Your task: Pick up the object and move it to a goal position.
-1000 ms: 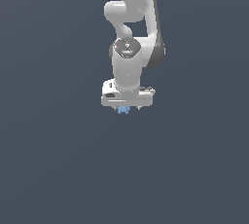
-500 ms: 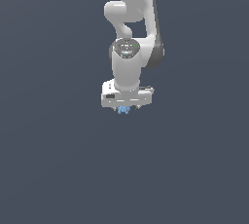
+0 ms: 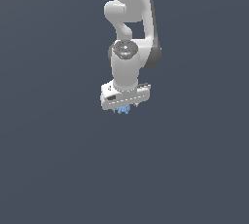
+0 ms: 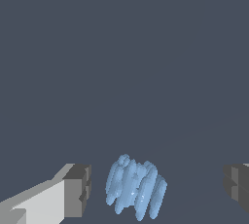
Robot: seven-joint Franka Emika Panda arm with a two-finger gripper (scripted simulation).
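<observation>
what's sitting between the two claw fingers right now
The small light-blue lumpy clump, with bare gaps either side between the grey fingers, shown in the wrist view.

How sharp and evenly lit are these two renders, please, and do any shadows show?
Exterior view: flat, even light, no cast shadow or glare; the clump is tiny and coarse beneath the pincer. Wrist view: clump large but blocky, softly shaded, floor plain.

- The gripper [image 4: 155, 189] stands spread, gaps showing on both sides of the light-blue clump [image 4: 135, 187] between its fingers [image 4: 78, 190];
- plain grey ground all round; nothing else stands nearby.
</observation>
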